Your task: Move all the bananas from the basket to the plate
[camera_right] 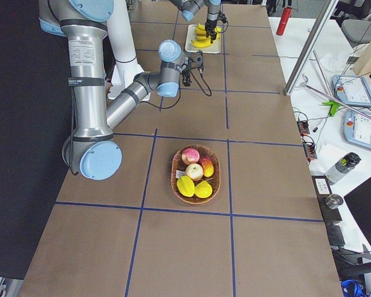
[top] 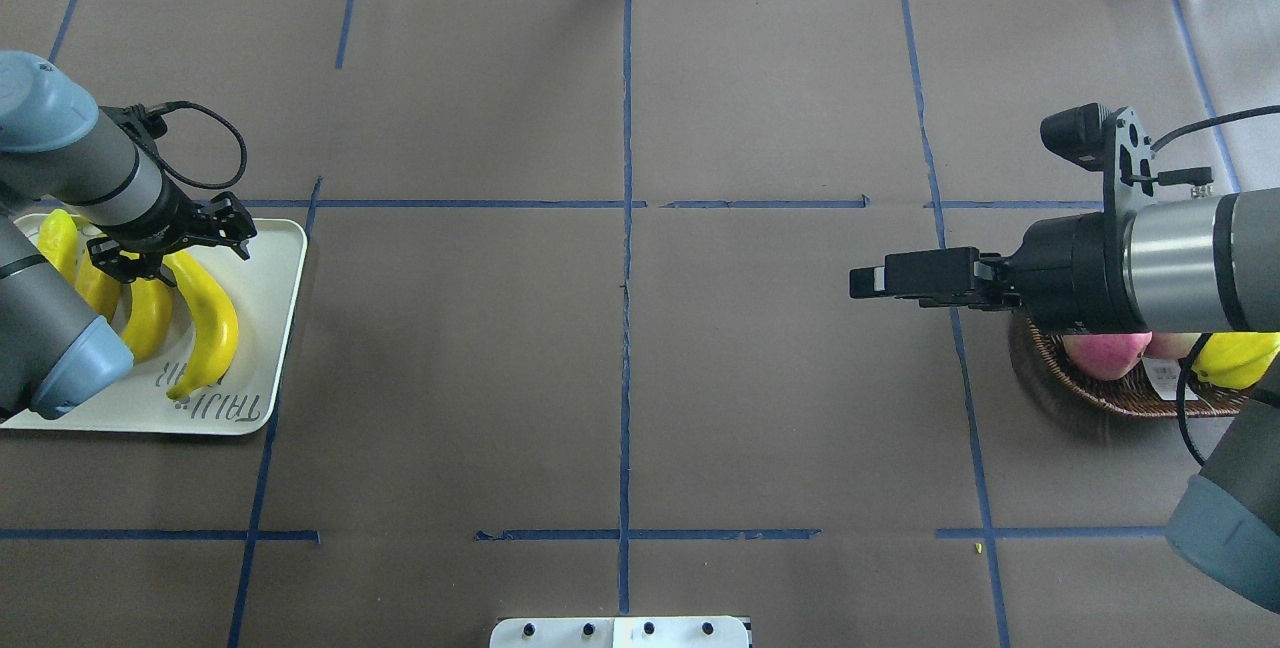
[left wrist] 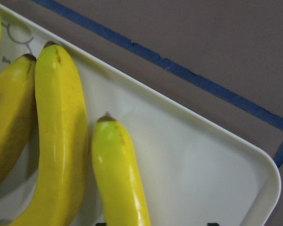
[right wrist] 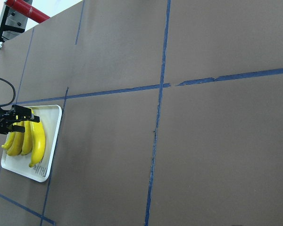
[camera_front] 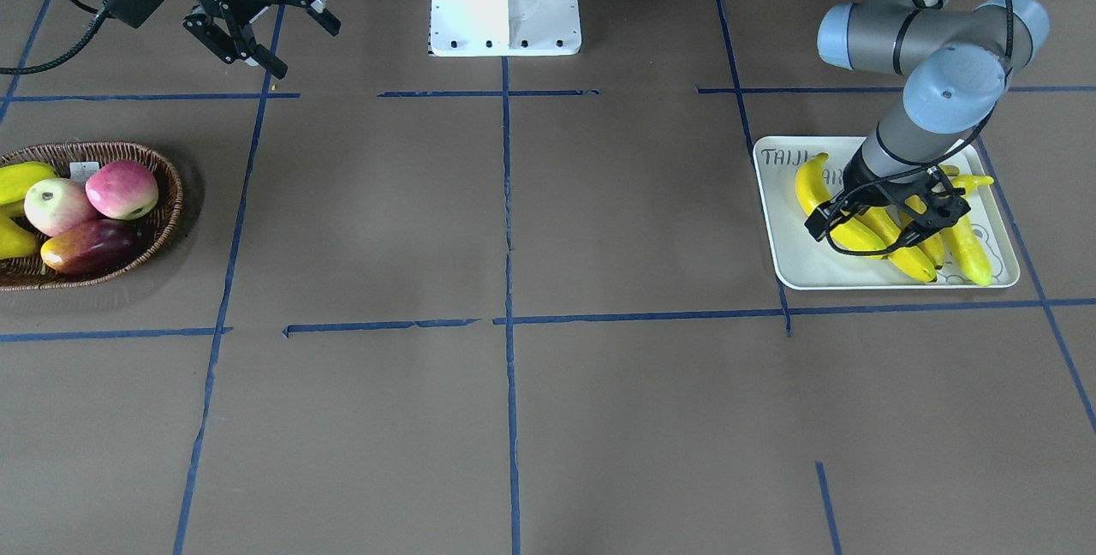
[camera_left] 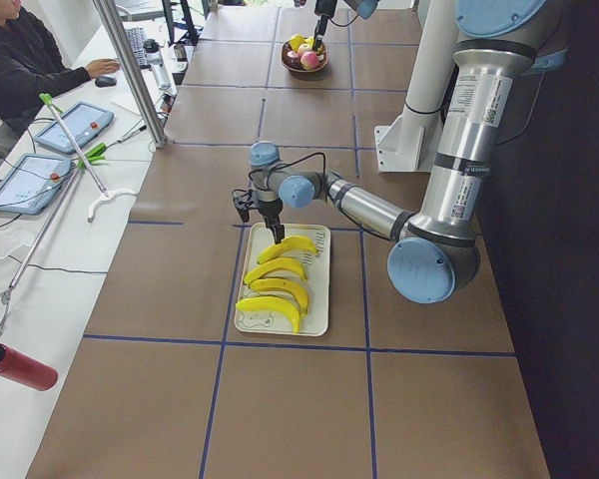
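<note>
1. At the left edge of the overhead view, the plate (top: 268,313) sits on the worktop (top: 450,358). Its lettered end points toward the bottom of the frame.
2. I count four bananas (top: 212,323) lying on the plate. They are side by side, curved the same way, with neighbours touching or nearly so.
3. The left fingers (top: 226,228) hang low over the upper end of the plate. They are spread wide on either side of the banana nearest the plate's right rim. My left wrist view shows that banana lying on the plate between the two tips, with bare plate on one side of it. The fingers are clamped on nothing.
4. Right of centre in the overhead view, the right fingers (top: 900,278) point toward the frame's left, above the worktop and just left of the basket. The front-facing view shows them spread apart and empty.
5. The basket (top: 1055,388) sits at the right edge, partly hidden under the right arm. It holds pink-red apples (top: 1100,356) and a dark red-orange fruit (camera_front: 90,247). It also holds yellow fruit (top: 1235,358) whose kind I cannot tell.
</note>
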`<state>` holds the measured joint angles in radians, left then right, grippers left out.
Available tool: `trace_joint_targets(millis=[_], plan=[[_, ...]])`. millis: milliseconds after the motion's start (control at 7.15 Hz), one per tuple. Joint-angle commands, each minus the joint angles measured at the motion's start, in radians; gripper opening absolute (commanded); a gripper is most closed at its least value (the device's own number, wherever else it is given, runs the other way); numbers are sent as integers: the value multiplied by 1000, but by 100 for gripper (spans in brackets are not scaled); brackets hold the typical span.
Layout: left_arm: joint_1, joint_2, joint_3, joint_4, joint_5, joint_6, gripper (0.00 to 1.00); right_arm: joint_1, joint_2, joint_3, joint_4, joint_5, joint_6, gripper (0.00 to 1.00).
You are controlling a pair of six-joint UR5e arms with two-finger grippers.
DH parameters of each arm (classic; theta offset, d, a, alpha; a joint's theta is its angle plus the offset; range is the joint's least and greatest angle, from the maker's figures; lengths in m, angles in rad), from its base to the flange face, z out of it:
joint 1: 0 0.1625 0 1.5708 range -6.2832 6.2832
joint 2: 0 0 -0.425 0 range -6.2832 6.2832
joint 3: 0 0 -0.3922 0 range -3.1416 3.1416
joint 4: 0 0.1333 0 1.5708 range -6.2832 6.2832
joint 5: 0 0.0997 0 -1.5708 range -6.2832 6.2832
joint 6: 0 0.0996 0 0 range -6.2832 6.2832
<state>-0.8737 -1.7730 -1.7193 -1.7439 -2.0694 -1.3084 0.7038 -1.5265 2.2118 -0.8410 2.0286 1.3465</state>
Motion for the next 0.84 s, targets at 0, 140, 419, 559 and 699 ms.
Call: trace_joint_targets(millis=[0, 140, 419, 559, 699], plan=[[-1, 1, -61, -28, 9, 6, 100, 63, -9, -1, -74, 36, -15, 100], [-2, 4, -113, -20, 17, 6, 100, 145, -9, 2, -180, 92, -82, 100], [-66, 1, -141, -19, 19, 122, 100, 219, -12, -9, -463, 107, -475, 100], [-120, 3, -138, 10, 17, 291, 100, 265, -9, -23, -569, 108, -648, 100], [-199, 1, -141, 106, 12, 471, 100, 355, -9, -58, -655, 117, -837, 100]])
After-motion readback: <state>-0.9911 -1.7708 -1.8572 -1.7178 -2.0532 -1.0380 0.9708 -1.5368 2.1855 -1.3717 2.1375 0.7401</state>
